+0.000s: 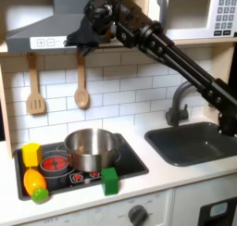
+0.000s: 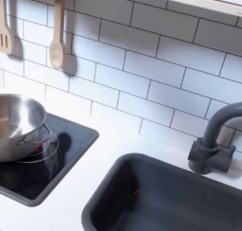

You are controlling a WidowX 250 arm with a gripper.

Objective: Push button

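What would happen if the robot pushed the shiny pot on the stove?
The pot would probably slide rather than tip, since it looks wide and low. The stove top looks smooth, so it may skid easily. Being a toy kitchen pot, it is likely light.

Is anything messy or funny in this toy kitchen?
Nothing looks spilled or broken. The pot sits upright on the stove, the spoon and spatula hang straight on the wall, and toy foods sit at the stove's edge. The tool is up at the range hood.
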